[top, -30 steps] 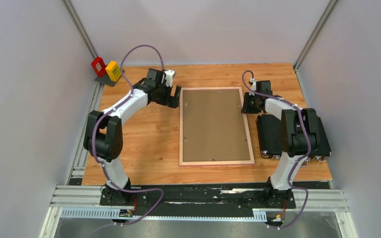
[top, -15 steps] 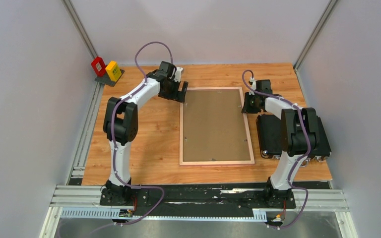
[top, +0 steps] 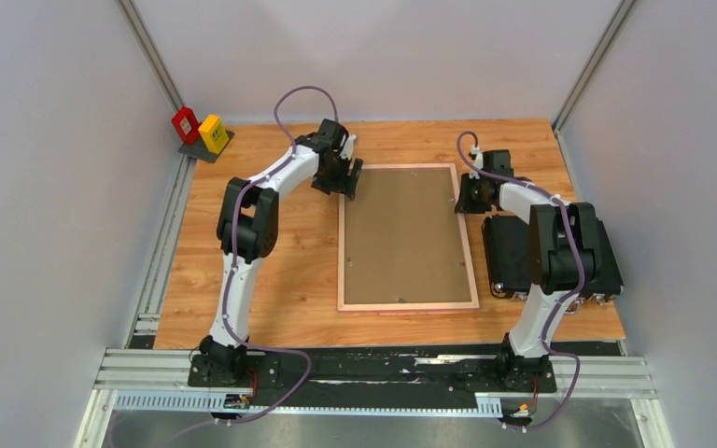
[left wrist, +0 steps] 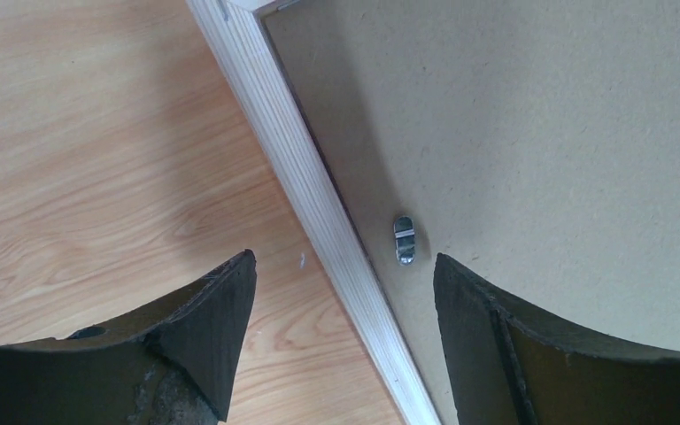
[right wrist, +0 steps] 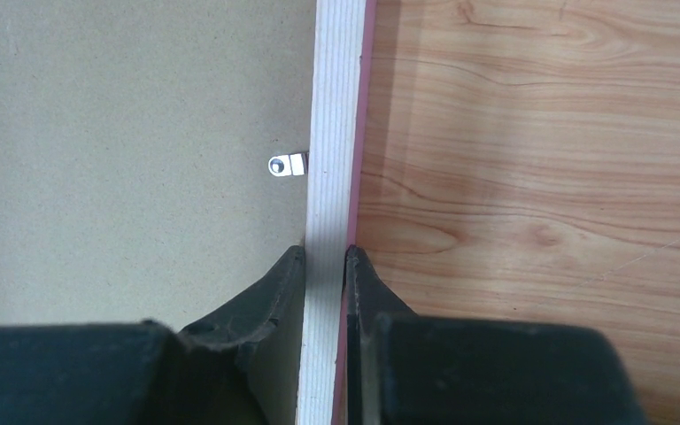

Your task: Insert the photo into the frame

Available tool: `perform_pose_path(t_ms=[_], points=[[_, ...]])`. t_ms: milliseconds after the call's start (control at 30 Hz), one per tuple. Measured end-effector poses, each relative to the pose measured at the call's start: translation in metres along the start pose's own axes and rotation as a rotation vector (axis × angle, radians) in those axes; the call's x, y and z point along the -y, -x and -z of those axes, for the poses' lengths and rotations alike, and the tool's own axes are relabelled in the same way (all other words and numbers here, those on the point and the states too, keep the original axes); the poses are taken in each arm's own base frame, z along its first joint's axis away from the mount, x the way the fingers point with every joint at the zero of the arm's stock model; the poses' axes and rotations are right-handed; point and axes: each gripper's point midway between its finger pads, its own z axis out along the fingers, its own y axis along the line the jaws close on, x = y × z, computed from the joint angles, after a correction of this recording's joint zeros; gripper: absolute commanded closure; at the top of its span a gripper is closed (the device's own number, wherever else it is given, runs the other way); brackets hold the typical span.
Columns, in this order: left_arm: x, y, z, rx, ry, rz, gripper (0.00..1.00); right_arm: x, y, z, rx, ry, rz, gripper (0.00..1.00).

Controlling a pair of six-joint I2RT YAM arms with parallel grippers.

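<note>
The frame point(top: 471, 271) lies back side up in the middle of the table, its plain brown backing board point(top: 401, 238) filling it. The photo is hidden. My left gripper point(top: 345, 183) is open and straddles the frame's left rail near the far left corner; in the left wrist view the gripper point(left wrist: 343, 270) has the light wood rail point(left wrist: 319, 190) and a small metal clip point(left wrist: 405, 239) between its fingers. My right gripper point(top: 464, 196) is shut on the frame's right rail; in the right wrist view the gripper point(right wrist: 325, 257) pinches the rail point(right wrist: 335, 115), beside another clip point(right wrist: 287, 165).
A black case point(top: 513, 257) lies right of the frame, under my right arm. A red block point(top: 185, 124) and a yellow block point(top: 213, 133) stand on a grey plate at the far left corner. Grey walls close in both sides.
My left arm has swung right and down, bringing its open gripper over the frame's far left rail. The right arm and the frame have not moved.
</note>
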Motion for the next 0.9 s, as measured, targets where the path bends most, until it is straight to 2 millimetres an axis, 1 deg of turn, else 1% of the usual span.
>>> perform_pose_path(t_ms=[100, 233, 700, 900], points=[[0.003, 0.002, -0.003, -0.001, -0.002, 0.012, 0.25, 0.0, 0.0, 0.0, 0.0, 0.006, -0.003, 1.0], [0.002, 0.001, -0.008, -0.011, 0.009, 0.022, 0.3, 0.0, 0.0, 0.0, -0.001, 0.009, -0.004, 1.0], [0.008, 0.007, -0.011, 0.001, 0.014, 0.041, 0.46, 0.0, 0.0, 0.0, -0.005, 0.021, -0.009, 1.0], [0.007, 0.007, -0.011, 0.002, 0.019, 0.056, 0.6, 0.0, 0.0, 0.0, -0.006, 0.021, -0.009, 1.0]])
